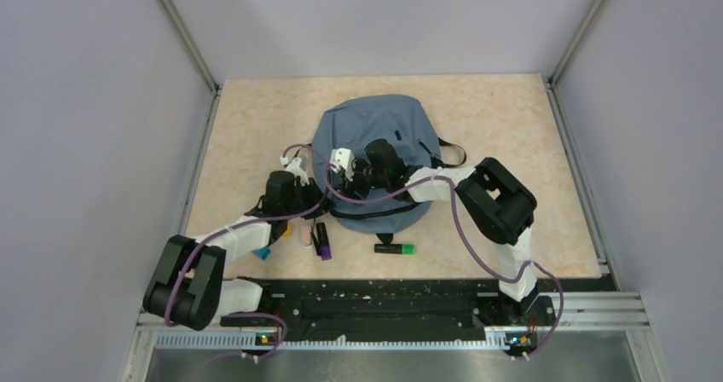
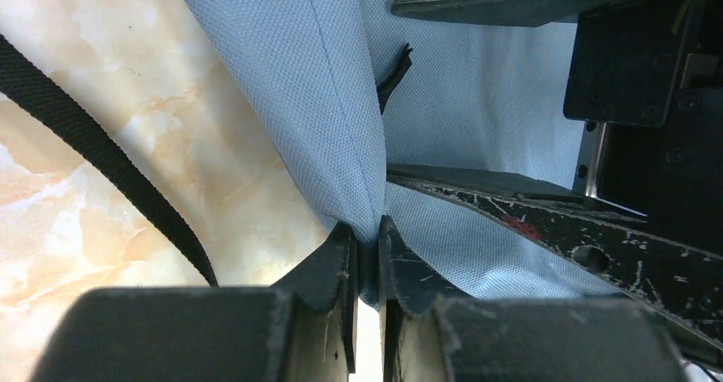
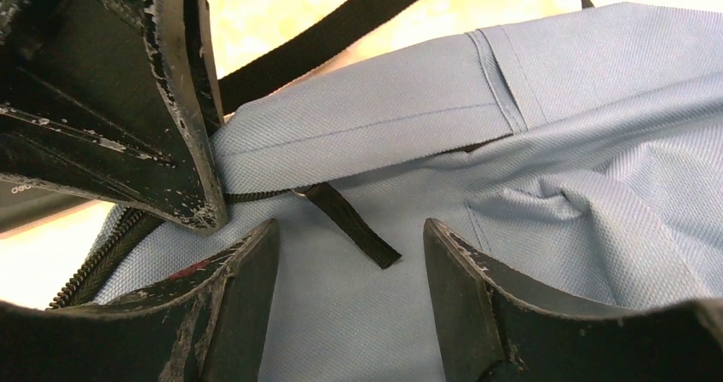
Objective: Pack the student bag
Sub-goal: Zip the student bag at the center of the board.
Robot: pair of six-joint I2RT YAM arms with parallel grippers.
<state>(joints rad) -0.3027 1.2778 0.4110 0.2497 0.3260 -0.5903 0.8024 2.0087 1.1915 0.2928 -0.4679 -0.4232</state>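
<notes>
Left pincer is clenched on a raised fold of the soft slate-blue fabric student bag, the cloth squeezed tight between its two black fingertips. Right pincer stands released, its scuffed black fingers spread apart and grasping nothing. They straddle a short black zipper pull tab that lies flat on the cloth, next to a run of black zipper teeth. The two pincers sit close together over the near half of the bag, the left one's fingers just beside the right one's.

The bag lies flat near the middle of the beige marbled worktop, and a black webbing strap trails on the worktop beside it. Between the bag and the arm bases lie a black marker with a green cap and a black marker with a purple cap.
</notes>
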